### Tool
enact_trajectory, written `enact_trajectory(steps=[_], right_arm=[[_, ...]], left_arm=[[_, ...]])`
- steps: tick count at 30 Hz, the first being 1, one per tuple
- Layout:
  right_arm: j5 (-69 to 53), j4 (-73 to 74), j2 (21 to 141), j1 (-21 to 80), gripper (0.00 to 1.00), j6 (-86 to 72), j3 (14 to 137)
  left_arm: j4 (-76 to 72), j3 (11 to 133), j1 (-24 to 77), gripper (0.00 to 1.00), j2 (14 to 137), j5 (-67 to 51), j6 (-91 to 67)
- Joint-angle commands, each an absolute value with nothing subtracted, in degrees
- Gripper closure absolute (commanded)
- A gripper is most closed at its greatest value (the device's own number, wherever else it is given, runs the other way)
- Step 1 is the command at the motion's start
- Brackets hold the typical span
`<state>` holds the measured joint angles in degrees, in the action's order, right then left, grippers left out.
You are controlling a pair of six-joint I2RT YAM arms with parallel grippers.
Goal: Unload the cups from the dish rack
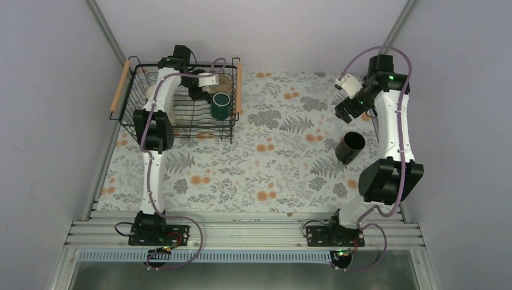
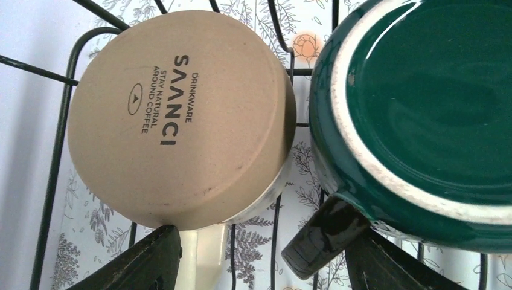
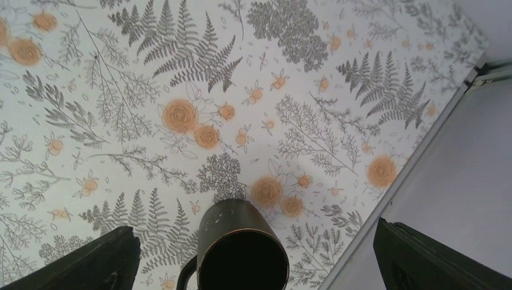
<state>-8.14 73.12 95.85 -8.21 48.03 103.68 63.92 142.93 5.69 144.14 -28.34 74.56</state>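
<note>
Cups first: the dark green mug (image 2: pixel 422 90) and the beige mug (image 2: pixel 181 115) sit in the dish rack (image 1: pixel 119 87), bases facing my left claw (image 2: pixel 265 235). Its jaws are apart around the green handle. My right claw (image 3: pixel 253 229) gapes wide above the dark mug (image 3: pixel 241 254), which stands on the table (image 3: pixel 90 90).

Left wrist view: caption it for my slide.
Left hand poised above the upturned beige mug and green mug in the wire rack.
</note>
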Motion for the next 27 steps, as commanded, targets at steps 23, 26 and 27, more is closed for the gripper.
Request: enact_trajectory(steps=[23,26,27], right_arm=[[-13.03,72.95,89.90,-5.80,0.00,45.50,102.01],[-13.38,73.06,90.08,-5.80,0.00,45.35,101.89],[-13.48,73.04,90.09,-5.76,0.00,45.29,101.89]], left_arm=[[77.69,144.06,3.87,0.16,141.82,-30.59,79.64],[77.70,143.20,3.37,0.15,140.76,-30.11,80.20],[77.71,143.29,3.41,0.15,140.72,-29.74,80.24]])
